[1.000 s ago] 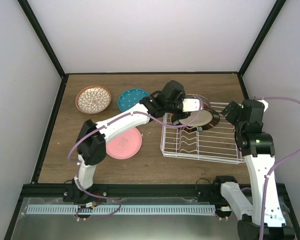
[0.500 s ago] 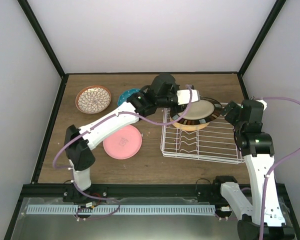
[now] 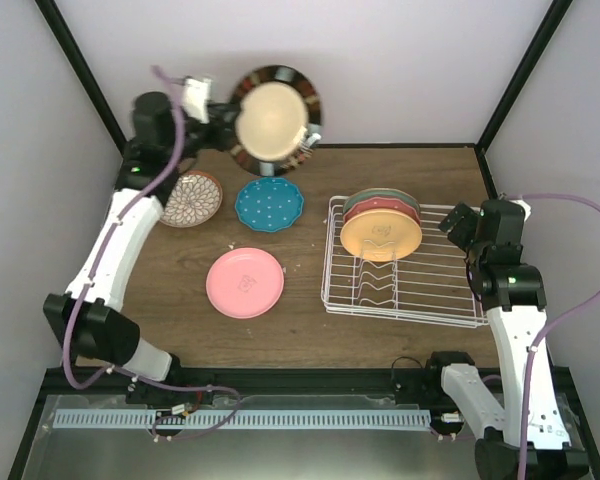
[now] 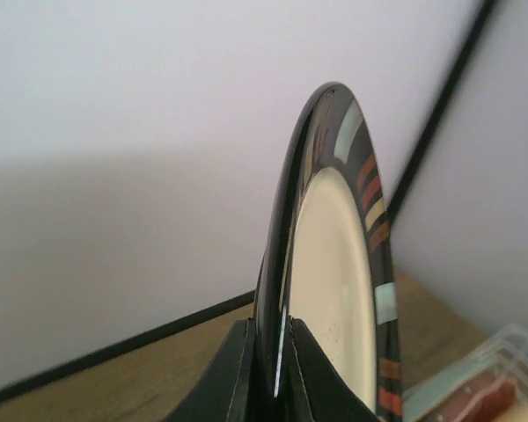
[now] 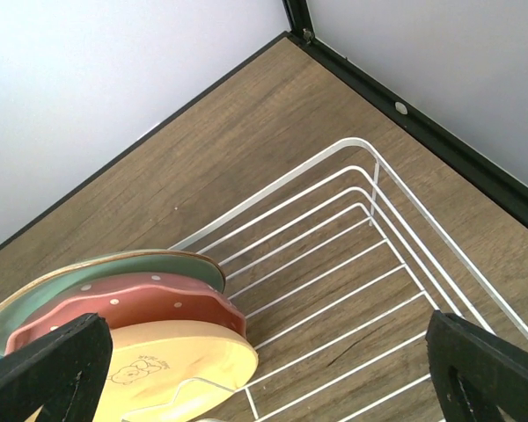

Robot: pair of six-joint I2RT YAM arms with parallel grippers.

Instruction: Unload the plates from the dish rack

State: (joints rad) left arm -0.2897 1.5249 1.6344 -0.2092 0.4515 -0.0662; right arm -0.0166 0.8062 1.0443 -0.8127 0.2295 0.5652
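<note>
Brown wood-grain tabletop [image 3: 380, 170] inside white walls was what I had on the overhead feed. Three plates lay flat on it to the left of the rack: a brown-rimmed white plate with a petal pattern [image 3: 185, 198] toward the back left, a teal plate with white dots [image 3: 269, 203] just beside it, and a plain pink plate [image 3: 244, 282] nearer the arms.

The left gripper [image 4: 275, 369] was clamped on the left rim of a tan plate with a dark, colour-blocked rim [image 3: 273, 120]. It held that plate on edge, high in the air at the back left, well apart from the rack and above the plates on the table. On the left wrist feed I could see both fingers [image 4: 238, 374] pinching the rim between them.

The white wire dish rack [image 3: 450, 285] had three plates leaning together at its back left end: a pale green one [image 5: 97, 272] rearmost, a red-pink dotted one [image 5: 132, 308] in the middle, and a yellow one with a small drawing [image 5: 176, 365] in front. The right gripper [image 5: 266, 352] hung over the rack's right side with its fingers spread wide, grasping nothing.

By my count three plates were unloaded and a fourth was out of the rack but not yet set down, so I judged the job a little past halfway. Placing the tan plate somewhere on the wood was the step in hand, and the three leaning plates were left to lift out after it.
</note>
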